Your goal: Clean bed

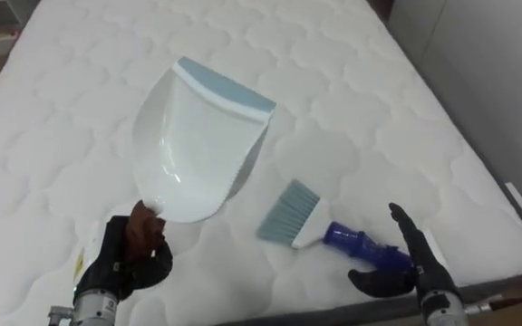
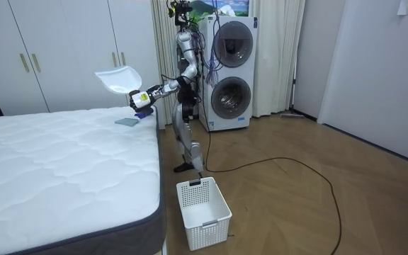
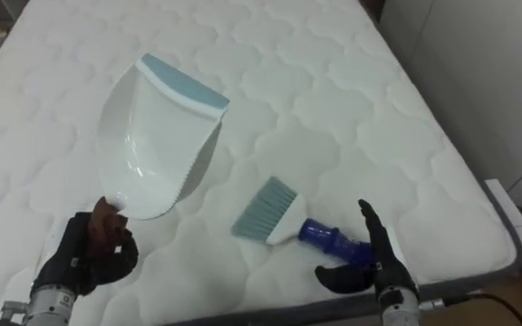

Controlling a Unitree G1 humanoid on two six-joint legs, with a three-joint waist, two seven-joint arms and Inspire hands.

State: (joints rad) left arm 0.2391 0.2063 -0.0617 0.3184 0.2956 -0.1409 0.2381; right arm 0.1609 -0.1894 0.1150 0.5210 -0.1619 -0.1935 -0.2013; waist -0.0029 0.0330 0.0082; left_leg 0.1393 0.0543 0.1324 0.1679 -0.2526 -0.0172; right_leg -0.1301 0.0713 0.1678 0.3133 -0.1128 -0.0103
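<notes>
Bed (image 1: pixel 361 81) is seen as a bare white quilted mattress, and both cleaning tools are found at its near edge, right where the robot is stood. A white dustpan (image 1: pixel 198 136) with a pale blue lip is held up off the mattress on the left, with the lip pointing to the far side. The left hand (image 1: pixel 130 258) is clamped on it, fingers curled round its brownish handle. To the right, a brush (image 1: pixel 329 228) is laid flat on the mattress, with pale blue bristles aimed left and far and a dark blue see-through handle aimed at the right hand (image 1: pixel 410 267). That hand is placed just at the handle's end with fingers straight and thumb spread out, so nothing is gripped. Whether the handle is actually touched can't be told tbh. In the room view a white laundry basket (image 2: pixel 202 205) is parked on the wood floor (image 2: pixel 296 205) beside the bed, and two stacked washing machines (image 2: pixel 231 71) are seen behind the robot.
</notes>
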